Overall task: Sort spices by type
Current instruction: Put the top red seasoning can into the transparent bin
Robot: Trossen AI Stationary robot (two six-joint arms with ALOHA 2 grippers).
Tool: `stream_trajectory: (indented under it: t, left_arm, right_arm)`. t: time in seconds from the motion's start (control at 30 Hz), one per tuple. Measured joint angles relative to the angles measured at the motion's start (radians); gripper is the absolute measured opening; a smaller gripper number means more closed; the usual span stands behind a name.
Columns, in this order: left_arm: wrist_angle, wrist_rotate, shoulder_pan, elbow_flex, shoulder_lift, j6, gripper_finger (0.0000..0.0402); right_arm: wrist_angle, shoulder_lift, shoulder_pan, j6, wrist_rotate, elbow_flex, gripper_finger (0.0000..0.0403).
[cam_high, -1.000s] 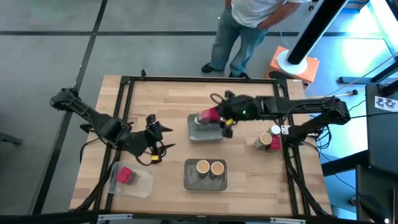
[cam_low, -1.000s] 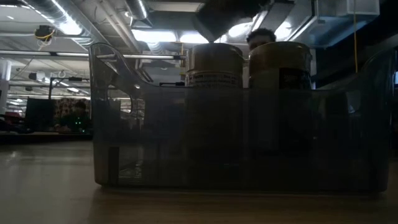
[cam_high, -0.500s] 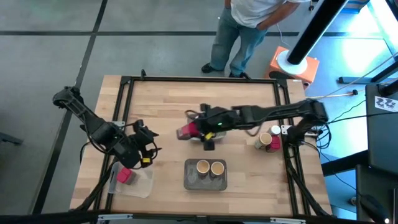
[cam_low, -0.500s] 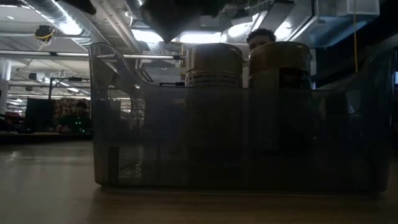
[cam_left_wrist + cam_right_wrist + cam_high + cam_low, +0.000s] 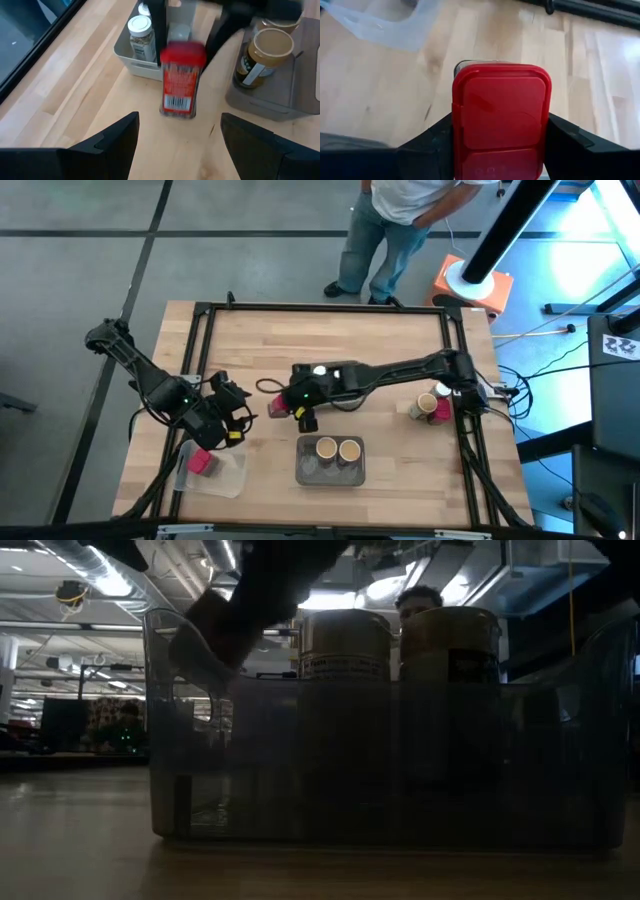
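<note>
My right gripper (image 5: 292, 402) reaches over the table's middle and is shut on a red blocky packet (image 5: 277, 410), which also shows in the left wrist view (image 5: 181, 80). My left gripper (image 5: 238, 420) is open and empty just left of it, its fingers pointing at the packet. A second red packet (image 5: 200, 462) lies in the clear tray (image 5: 232, 476) at the near left. Two tan-topped cylinders (image 5: 337, 449) stand in the grey tray (image 5: 305, 470). A white-lidded jar (image 5: 140, 31) stands in the white tray (image 5: 131, 56). More spices (image 5: 430, 406) stand at the right. My right gripper pinches the red packet between its two fingers, on two opposite sides just below its red lid (image 5: 500, 112). The fingers (image 5: 159, 30) come from above, pointing down. The packet hangs below them, lid up and slightly tilted; whether its bottom (image 5: 177, 107) touches the table, I cannot tell.
A person (image 5: 400, 220) stands beyond the table's far edge. The black frame rails (image 5: 205, 340) run along the table's sides. In the low view the grey tray's wall (image 5: 400, 770) fills the front. Bare wood lies between the clear tray and the grey tray.
My right gripper has carried the red packet out of the white tray toward the table's left and a little toward its near edge. My left gripper has drawn back a little toward the near left and stays open.
</note>
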Motion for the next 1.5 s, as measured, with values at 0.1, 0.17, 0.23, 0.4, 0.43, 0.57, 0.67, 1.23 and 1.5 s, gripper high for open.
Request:
stream_trajectory:
  t: [0.1,0.17,0.23,0.4,0.43,0.57,0.67,1.23,1.5]
  left_arm:
    - [-0.006,0.0,0.0,0.0,0.0,-0.003,0.0265]
    - [-0.004,0.0,0.003,0.0,0.0,-0.003,0.0265]
    - [-0.005,-0.001,0.003,0.0,0.0,-0.003,0.0265]
    - [-0.002,-0.005,0.003,-0.001,0.0,0.001,0.0265]
    - [0.0,-0.006,0.003,-0.001,0.0,0.001,0.0265]
    - [0.001,-0.007,0.007,-0.002,0.0,0.001,0.0265]
    - [0.001,-0.008,0.013,-0.003,0.0,0.001,0.0265]
    - [0.067,-0.069,0.015,-0.032,0.001,0.01,0.0265]
    - [0.363,-0.083,0.038,-0.201,0.007,0.068,0.0265]
  right_arm:
    - [-0.003,0.041,-0.001,0.004,0.0,-0.002,0.0217]
    - [-0.016,0.066,-0.001,0.006,0.0,-0.003,0.0217]
    - [-0.015,0.078,-0.001,0.007,-0.001,-0.003,0.0217]
    - [-0.016,0.111,-0.001,0.007,-0.002,-0.008,0.0217]
    - [-0.015,0.115,-0.001,0.007,-0.002,-0.008,0.0217]
    - [-0.012,0.12,-0.003,0.006,-0.001,-0.009,0.0217]
    - [-0.013,0.12,-0.003,0.003,-0.007,-0.009,0.0218]
    - [-0.053,0.07,0.008,-0.001,-0.026,-0.01,0.0265]
    - [-0.336,-0.107,0.027,0.022,-0.015,-0.009,0.0265]
